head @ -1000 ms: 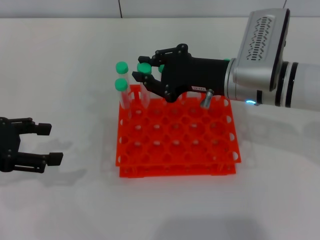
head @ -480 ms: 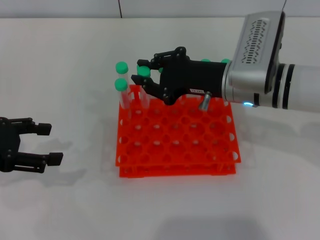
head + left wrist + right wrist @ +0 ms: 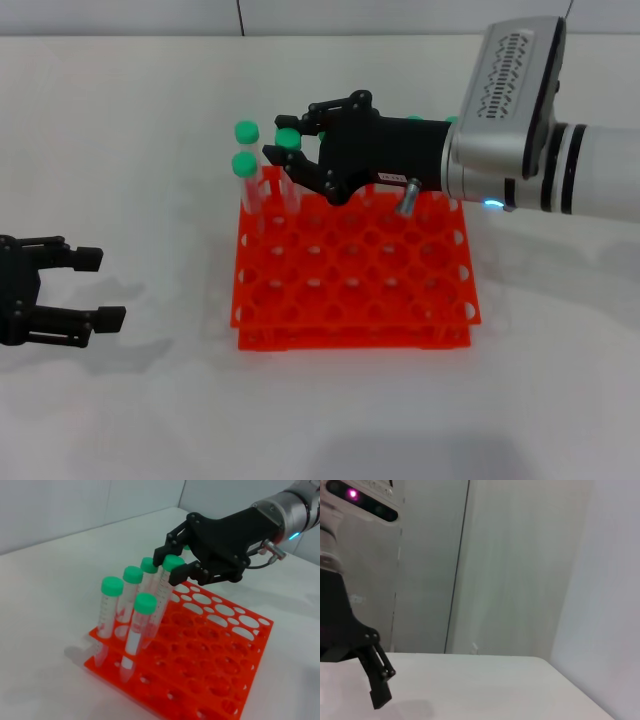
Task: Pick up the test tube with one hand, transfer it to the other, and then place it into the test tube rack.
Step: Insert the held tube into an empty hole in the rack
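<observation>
You have a white table (image 3: 120, 130) in front of you, and on it the orange-red rack (image 3: 352, 290), a two-tier square grid of round holes. Your right gripper (image 3: 292, 162), the black one with the small white label, reaches in from the right over the rack's far left corner, its fingers clenched around the green cap of the test tube (image 3: 164, 592); that tube stands tilted with its lower end down in a hole of the rack, though from the head camera you can hardly make out the clear shaft behind the fingers. Four more green-capped tubes (image 3: 111, 609) lean in the holes just beside it. Your left gripper (image 3: 92, 288) sits low over the table, well apart from the rack on its left, fingers spread and holding nothing
</observation>
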Robot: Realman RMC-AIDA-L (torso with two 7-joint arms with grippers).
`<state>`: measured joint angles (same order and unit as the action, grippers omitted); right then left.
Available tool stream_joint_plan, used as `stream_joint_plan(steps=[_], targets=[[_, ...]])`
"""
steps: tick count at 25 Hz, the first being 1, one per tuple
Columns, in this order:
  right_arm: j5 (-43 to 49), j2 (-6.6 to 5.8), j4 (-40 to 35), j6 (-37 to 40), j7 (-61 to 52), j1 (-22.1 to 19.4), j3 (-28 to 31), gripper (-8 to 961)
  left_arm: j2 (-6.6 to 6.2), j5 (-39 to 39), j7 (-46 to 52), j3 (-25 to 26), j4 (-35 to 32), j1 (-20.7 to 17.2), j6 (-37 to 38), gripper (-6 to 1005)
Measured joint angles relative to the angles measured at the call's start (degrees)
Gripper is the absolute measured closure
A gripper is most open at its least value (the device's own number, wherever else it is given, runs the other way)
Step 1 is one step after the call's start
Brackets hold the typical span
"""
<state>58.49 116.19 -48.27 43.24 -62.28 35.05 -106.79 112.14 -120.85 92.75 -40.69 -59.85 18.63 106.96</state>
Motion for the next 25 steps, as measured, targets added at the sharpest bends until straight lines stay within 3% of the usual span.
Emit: stream_joint_plan(steps=[25], targets=[[0.0,0.0,0.8,-1.2,-1.0,0.0,-0.9,680,0.0,0.0,-0.1,0.0,0.1,0.0,-0.1,111]])
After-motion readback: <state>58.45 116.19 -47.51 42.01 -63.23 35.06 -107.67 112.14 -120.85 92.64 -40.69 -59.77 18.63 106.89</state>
